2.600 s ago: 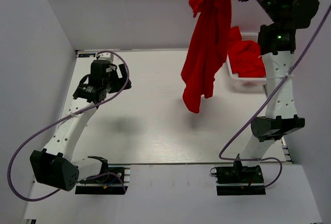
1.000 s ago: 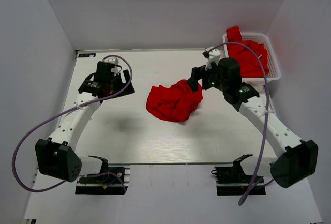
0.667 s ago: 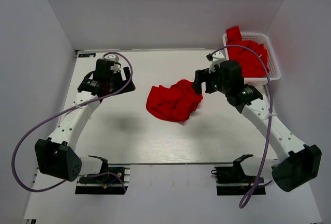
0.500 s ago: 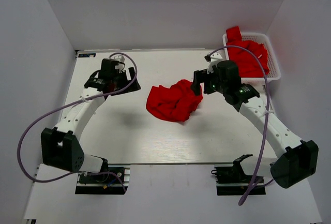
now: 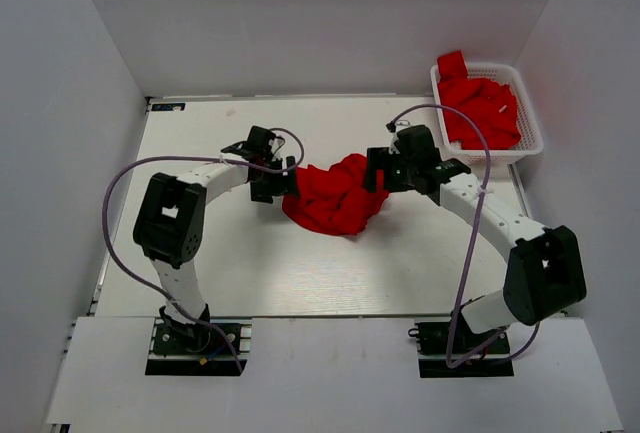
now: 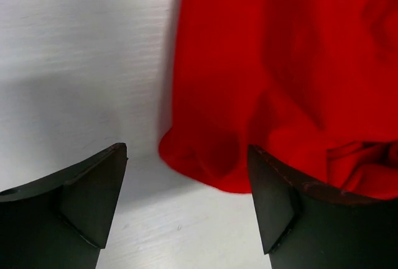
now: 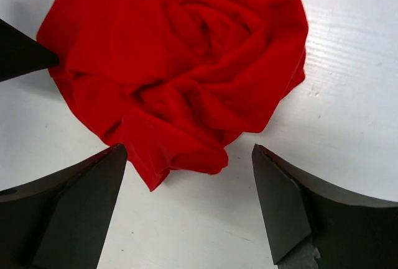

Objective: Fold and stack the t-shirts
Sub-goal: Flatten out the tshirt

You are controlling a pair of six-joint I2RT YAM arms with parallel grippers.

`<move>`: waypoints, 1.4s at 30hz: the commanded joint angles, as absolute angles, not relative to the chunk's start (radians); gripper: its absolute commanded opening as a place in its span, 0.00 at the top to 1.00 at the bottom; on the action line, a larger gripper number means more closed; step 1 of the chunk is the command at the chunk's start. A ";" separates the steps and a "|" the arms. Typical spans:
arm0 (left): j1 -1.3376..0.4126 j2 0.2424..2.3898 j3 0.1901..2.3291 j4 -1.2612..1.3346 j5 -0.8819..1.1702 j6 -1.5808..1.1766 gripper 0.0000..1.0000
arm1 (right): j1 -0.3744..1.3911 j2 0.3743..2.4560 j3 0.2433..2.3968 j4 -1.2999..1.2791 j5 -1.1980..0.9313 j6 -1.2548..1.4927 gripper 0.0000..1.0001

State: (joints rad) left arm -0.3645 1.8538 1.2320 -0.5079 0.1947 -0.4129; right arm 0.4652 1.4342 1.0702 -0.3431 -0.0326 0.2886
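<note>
Crumpled t-shirt (image 5: 335, 196) plain bright red; basket (image 5: 531, 113) white lattice; basket's t-shirts (image 5: 480, 111) red; table (image 5: 300, 273) white.

One crumpled red t-shirt (image 5: 335, 195) on desk (image 5: 250, 263); one white basket (image 5: 534, 118) with a red shirt pile (image 5: 480, 108), count unclear; two claws: left claw (image 5: 283, 185), right claw (image 5: 377, 171).

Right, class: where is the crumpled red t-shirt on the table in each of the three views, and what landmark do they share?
Top external: the t-shirt lies crumpled at mid-table.
Left wrist: the t-shirt fills the upper right.
Right wrist: the t-shirt sits upper centre.
Shared landmark: the white table beneath it.
</note>
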 commanded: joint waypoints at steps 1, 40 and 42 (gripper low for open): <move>-0.400 1.881 1.289 -0.500 0.154 -0.422 0.13 | 0.465 1.480 1.066 -0.319 -0.055 0.376 0.14; -0.423 1.089 1.453 -0.472 -0.572 -0.256 1.00 | 0.449 0.937 1.259 -0.026 0.741 0.008 1.00; -0.423 1.052 1.491 -0.472 -0.572 -0.239 1.00 | 0.453 0.916 1.276 -0.015 0.717 -0.046 1.00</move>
